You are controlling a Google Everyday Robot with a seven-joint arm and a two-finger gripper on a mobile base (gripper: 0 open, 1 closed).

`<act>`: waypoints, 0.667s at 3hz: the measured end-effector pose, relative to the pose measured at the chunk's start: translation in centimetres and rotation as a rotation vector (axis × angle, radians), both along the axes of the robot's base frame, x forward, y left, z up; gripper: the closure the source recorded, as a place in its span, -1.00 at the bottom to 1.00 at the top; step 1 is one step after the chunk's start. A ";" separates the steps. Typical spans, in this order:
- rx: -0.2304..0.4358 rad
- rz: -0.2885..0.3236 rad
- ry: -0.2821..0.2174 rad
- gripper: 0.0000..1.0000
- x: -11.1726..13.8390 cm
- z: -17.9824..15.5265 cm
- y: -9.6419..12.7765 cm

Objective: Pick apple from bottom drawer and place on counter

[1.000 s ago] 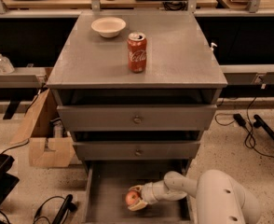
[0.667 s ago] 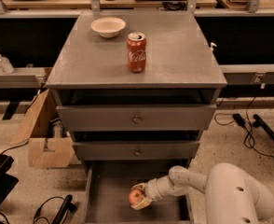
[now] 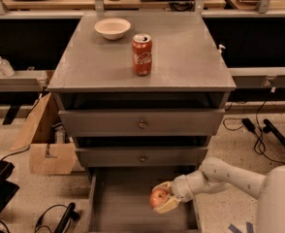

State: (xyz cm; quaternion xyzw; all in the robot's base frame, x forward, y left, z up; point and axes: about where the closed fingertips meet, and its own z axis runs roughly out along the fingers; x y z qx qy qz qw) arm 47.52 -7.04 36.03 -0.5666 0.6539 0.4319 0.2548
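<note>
- Far left, on the floor: one open brown cardboard box [image 3: 45, 152], well apart from the work.
- On the broad flat grey counter [image 3: 186, 52], left to right: one shallow cream bowl [image 3: 112, 28], then one red Coca-Cola can [image 3: 142, 55] standing upright. Bare top to the right of the can, probably the easiest spot for a set-down.
- Below the top: three grey metal drawers in all. Two shallow ones pushed in, each with one round knob [image 3: 142, 124]; one deep bottom drawer [image 3: 116, 205] pulled out, with a plain flat floor.
- Over that drawer, toward its right side: one small round red-orange apple [image 3: 157, 197], the only one in sight. It is lifted off the floor.
- Closed on the apple from the right: the single cream two-finger gripper [image 3: 161, 197], one finger above the fruit and one below, at the end of the white arm [image 3: 220, 176].
- Likely handling: light, firm, stiff enough for a pinch. Smooth skin and round form apt to slip or roll; flesh bruisable under a hard squeeze. Best taken across the widest middle, much as held here.
</note>
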 end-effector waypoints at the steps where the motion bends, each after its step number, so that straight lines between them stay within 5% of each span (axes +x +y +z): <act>1: 0.034 -0.094 0.015 1.00 0.3 6.5 -4.8; 2: 0.076 -0.206 0.005 1.00 2.2 12.1 -9.7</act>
